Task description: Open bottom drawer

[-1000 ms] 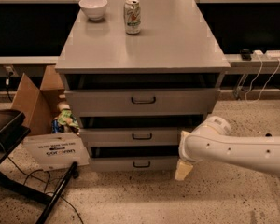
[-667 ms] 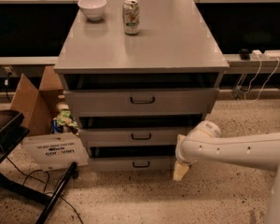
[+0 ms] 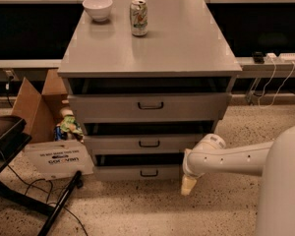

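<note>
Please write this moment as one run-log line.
gripper: low, beside right end of short grey bottom drawer | small dark loop handle: not held

Warm, rather dim indoor light falls from above, so the grey top of the table [image 3: 187, 43] is the brightest surface, with a soft sheen around the can [image 3: 138, 17] and the bowl [image 3: 97, 8]. The recesses above each drawer front lie in deep shadow. The bottom drawer [image 3: 137, 172] sits in the dimmest band, and the tool [image 3: 188, 185], hanging just right of it above the speckled floor [image 3: 137, 205], shows pale cream below its evenly lit white arm [image 3: 236, 159].
</note>
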Robot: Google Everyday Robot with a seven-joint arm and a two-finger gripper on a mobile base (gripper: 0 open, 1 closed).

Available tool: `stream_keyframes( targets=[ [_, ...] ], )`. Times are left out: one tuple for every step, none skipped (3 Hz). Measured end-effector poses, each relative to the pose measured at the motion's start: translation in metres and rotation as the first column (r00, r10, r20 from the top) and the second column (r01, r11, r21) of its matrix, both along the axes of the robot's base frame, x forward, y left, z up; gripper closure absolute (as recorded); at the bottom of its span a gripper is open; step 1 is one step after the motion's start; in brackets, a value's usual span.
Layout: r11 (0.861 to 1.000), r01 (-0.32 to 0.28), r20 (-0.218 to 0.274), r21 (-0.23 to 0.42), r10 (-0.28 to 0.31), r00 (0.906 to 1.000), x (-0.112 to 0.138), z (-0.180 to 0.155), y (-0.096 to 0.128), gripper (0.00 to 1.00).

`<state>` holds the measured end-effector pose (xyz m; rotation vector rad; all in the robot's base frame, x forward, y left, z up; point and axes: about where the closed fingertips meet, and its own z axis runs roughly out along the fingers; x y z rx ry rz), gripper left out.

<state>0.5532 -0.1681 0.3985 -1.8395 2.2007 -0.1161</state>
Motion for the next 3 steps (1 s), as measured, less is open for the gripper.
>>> stream_keyframes(
  targets=[
    [0.999, -0.019, -0.056, -0.038, 0.017, 0.9983, -0.004, -0.038, -0.001, 0.00],
    [0.994, -0.068, -0.154, -0.087, 0.054, 0.9867, -0.008, -0.113, -0.003, 0.00],
    [0.986, -0.118, -0.214, -0.121, 0.090, 0.9727, 0.000, -0.168, -0.004, 0.00]
  ],
)
